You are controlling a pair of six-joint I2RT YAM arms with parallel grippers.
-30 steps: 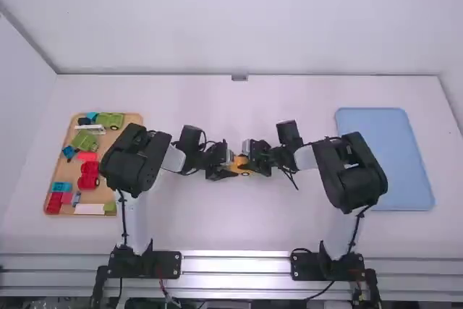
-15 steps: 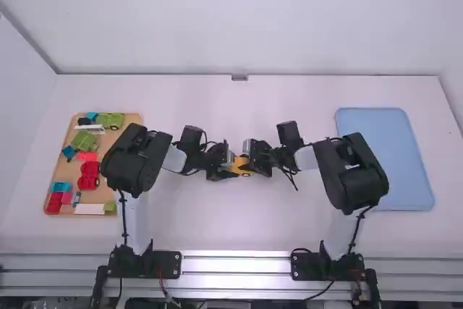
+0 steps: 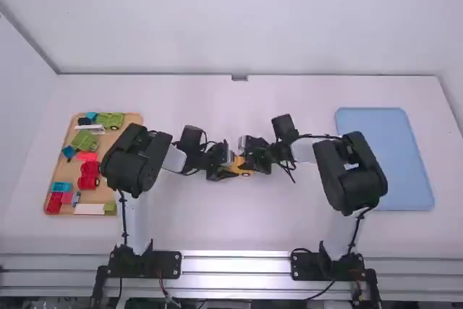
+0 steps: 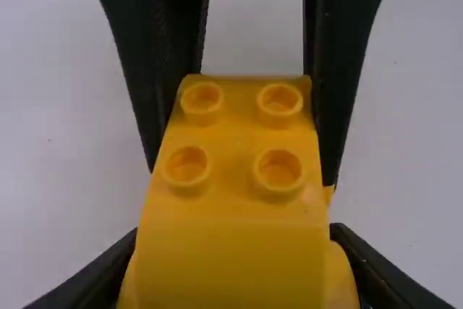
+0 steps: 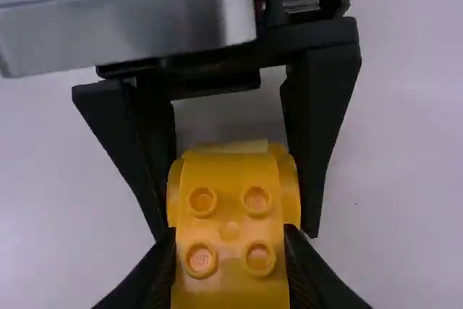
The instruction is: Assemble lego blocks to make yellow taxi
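Right gripper [image 3: 253, 163]: since the earlier frame it has turned slightly in place; you see its fingers clenched on the yellow car, one along each flank.
Left gripper [image 3: 227, 169]: you see it level with that spot in the high view, grasping the same car from the left; its fingers press either side.
Yellow car [image 3: 240, 167]: it sits between your two grippers, near the middle of the table [image 3: 217, 226], touched by both.
Studs [image 4: 279, 171]: your left wrist view shows four in two rows on top, between the left gripper's fingers.
Tan tray [image 3: 67, 172]: left on the table, it holds green vehicles [image 3: 85, 141], red pieces [image 3: 89, 176], blue pieces [image 3: 61, 187] and long white pieces [image 3: 90, 209].
Blue tray [image 3: 383, 161]: you have it at the right.
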